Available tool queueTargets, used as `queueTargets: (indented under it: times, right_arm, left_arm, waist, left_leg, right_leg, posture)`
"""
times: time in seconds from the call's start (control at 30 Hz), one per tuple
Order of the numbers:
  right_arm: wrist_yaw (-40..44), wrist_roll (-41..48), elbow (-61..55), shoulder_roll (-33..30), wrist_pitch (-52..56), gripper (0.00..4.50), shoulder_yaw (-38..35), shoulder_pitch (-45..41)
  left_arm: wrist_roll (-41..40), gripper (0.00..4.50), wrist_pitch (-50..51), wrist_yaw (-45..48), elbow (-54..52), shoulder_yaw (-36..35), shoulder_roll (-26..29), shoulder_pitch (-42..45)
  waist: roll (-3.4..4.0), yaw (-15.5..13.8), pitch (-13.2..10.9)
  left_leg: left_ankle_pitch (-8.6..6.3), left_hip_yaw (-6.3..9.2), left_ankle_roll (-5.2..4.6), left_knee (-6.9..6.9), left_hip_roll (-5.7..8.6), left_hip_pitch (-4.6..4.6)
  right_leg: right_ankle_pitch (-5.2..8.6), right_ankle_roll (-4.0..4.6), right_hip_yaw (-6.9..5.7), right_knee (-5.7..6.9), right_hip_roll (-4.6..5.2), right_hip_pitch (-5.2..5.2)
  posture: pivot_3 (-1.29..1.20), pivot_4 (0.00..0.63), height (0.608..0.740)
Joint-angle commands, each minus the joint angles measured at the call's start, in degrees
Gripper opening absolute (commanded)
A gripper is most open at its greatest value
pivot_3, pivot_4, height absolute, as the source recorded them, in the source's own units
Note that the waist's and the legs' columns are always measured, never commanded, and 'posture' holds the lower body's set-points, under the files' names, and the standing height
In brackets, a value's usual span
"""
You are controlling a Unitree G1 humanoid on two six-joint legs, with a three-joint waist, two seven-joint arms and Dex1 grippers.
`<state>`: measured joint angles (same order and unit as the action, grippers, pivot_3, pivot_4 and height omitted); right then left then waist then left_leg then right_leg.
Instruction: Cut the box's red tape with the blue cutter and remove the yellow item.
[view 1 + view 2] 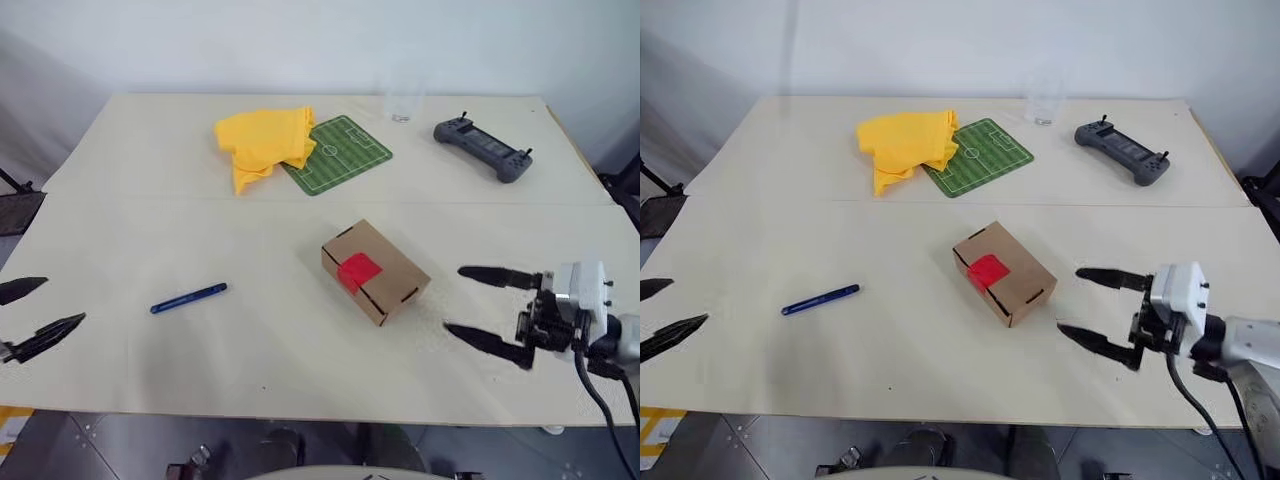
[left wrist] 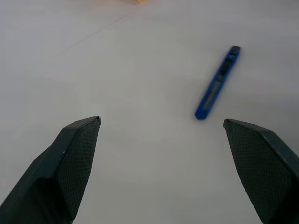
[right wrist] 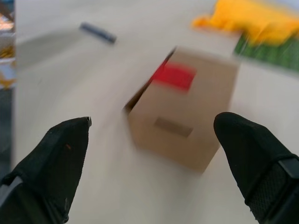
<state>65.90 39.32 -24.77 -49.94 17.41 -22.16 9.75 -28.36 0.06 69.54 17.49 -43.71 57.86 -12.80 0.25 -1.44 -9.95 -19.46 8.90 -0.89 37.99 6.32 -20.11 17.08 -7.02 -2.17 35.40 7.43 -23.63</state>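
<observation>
The brown cardboard box (image 1: 375, 270) lies shut in the middle of the table, with the red tape (image 1: 359, 271) across its lid edge. The blue cutter (image 1: 188, 298) lies flat to the left of it. My left gripper (image 1: 60, 302) hovers open at the table's left edge, its fingers aimed at the cutter (image 2: 217, 83), and holds nothing. To the right of the box, my right gripper (image 1: 453, 298) is open and empty, pointing at the box (image 3: 187, 112) a short gap away. The yellow item is in view.
A big yellow cloth (image 1: 264, 143) lies at the back, partly over a green football-pitch mat (image 1: 340, 153). A clear glass (image 1: 403, 100) and a grey handheld controller (image 1: 483, 149) sit at the back right. The table's front edge (image 1: 300, 408) runs nearer to me than both grippers.
</observation>
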Motion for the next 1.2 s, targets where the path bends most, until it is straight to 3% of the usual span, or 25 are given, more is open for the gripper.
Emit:
queueTargets:
  times: [0.03, 0.47, 0.63, 0.77, 0.87, 1.07, 1.2]
  right_arm:
    - [0.5, 0.8, -1.9, 0.8, -0.9, 4.50, 0.7, -0.9]
    - [-10.7, 6.4, -9.4, 11.3, 0.9, 4.50, 7.9, -14.5]
    - [-10.3, 3.7, -7.8, 10.3, -0.6, 4.50, 5.9, -12.6]
    - [-11.2, 0.5, 1.4, 9.3, -2.6, 4.50, 1.4, -12.6]
    - [-11.3, -4.4, 9.3, 7.1, -3.7, 3.93, 1.2, -13.7]
    - [-14.1, -15.2, 19.4, 6.5, -9.7, 1.90, 5.2, -18.0]
    - [-16.3, -22.0, 25.8, 10.4, -13.5, 0.49, 12.4, -23.7]
  left_arm:
    - [2.0, 4.47, -1.2, -1.0, 2.6, 1.0, -0.1, 0.6]
    - [-0.1, 4.47, -0.9, 1.0, 6.5, 2.7, -3.0, 3.8]
    - [-3.2, 4.47, 3.8, -0.6, -5.6, 6.2, -6.7, 4.8]
    - [-5.4, 4.47, 11.8, -5.7, -26.4, 18.2, -11.9, 5.8]
    - [-3.2, 3.92, 14.7, -11.5, -31.6, 25.6, -16.0, 10.8]
    - [2.0, 2.10, 20.1, -20.2, -34.0, 39.3, -23.9, 21.3]
    - [7.9, 0.86, 23.5, -24.2, -28.8, 50.9, -31.3, 29.6]
  waist:
    - [-0.01, 0.1, 0.0]
    - [-0.09, 0.1, -0.1]
    - [-0.20, -0.3, 0.0]
    - [-0.19, -0.8, -0.1]
    - [-0.14, -0.4, -0.1]
    - [-0.14, 0.7, -0.1]
    - [-0.16, 1.0, -0.1]
  left_leg:
    - [0.00, -0.02, 0.00, 0.00, -0.01, 0.00]
    - [-0.02, -0.10, 0.06, -0.01, -0.08, -0.03]
    - [-0.08, -0.09, -0.05, 0.00, -0.04, -0.05]
    - [-0.06, -0.12, -0.17, 0.07, 0.06, -0.06]
    - [-0.04, -0.33, -0.22, 0.08, 0.09, -0.04]
    - [0.01, -0.93, -0.12, 0.08, -0.06, 0.06]
    - [0.04, -1.18, -0.06, 0.16, -0.13, 0.17]
  right_leg:
    - [-0.01, -0.01, 0.01, -0.01, 0.00, 0.00]
    - [-0.06, -0.02, 0.11, -0.01, -0.08, -0.12]
    - [-0.08, -0.05, 0.12, -0.14, -0.06, -0.06]
    - [-0.23, -0.27, 0.24, -0.37, -0.02, 0.08]
    - [-0.31, -0.38, 0.52, -0.37, -0.07, 0.04]
    - [-0.30, -0.32, 0.99, 0.10, -0.29, -0.28]
    - [-0.32, -0.31, 1.23, 0.24, -0.76, -0.36]
  posture:
    - [0.00, 0.150, 0.740]
    - [0.00, 0.150, 0.740]
    - [0.00, 0.150, 0.740]
    - [0.00, 0.150, 0.740]
    - [0.00, 0.150, 0.740]
    - [0.00, 0.150, 0.740]
    - [0.00, 0.150, 0.740]
